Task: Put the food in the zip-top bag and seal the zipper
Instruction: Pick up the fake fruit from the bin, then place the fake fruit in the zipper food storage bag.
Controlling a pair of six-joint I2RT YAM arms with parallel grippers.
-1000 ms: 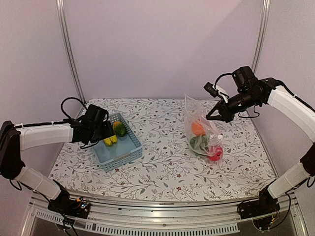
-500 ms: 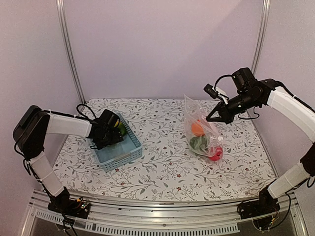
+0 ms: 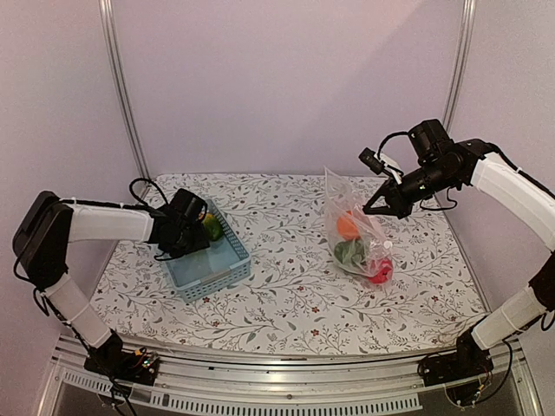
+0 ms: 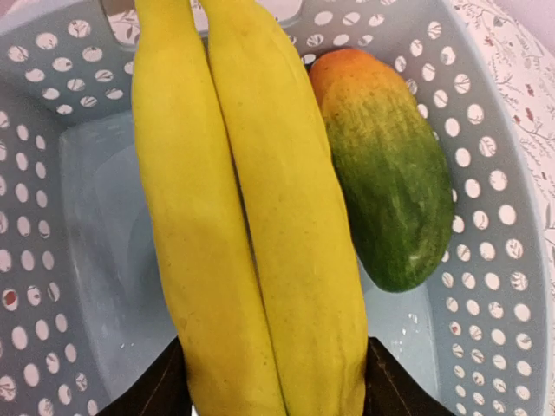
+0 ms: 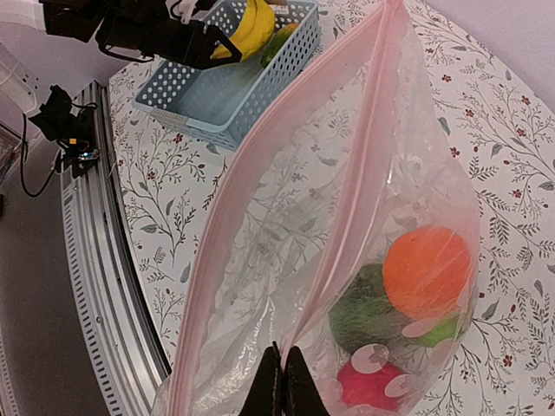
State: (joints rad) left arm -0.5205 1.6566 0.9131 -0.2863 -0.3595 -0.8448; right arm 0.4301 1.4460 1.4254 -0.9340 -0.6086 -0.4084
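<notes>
L end effector (image 4: 276, 386) clamps banana (image 4: 260, 217) on both sides inside basket (image 4: 486, 260), mango (image 4: 390, 191) alongside; judged pickup stage. R end effector (image 5: 282, 381) closed, pinching zip-top bag (image 5: 286, 217) rim so mouth stands open over tabletop (image 3: 286, 286). Zipper (image 5: 360, 147) unsealed. Orange (image 5: 427, 270), green pcs (image 5: 364, 312), red ball (image 5: 368, 386) in bag.

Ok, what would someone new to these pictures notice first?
The big yellow banana fills the left wrist view, the left gripper closed on it in the blue basket, a mango beside it. At the right of the table, the right gripper pinches the clear bag by its mouth edge, with an orange, a green piece and a red ball inside.
</notes>
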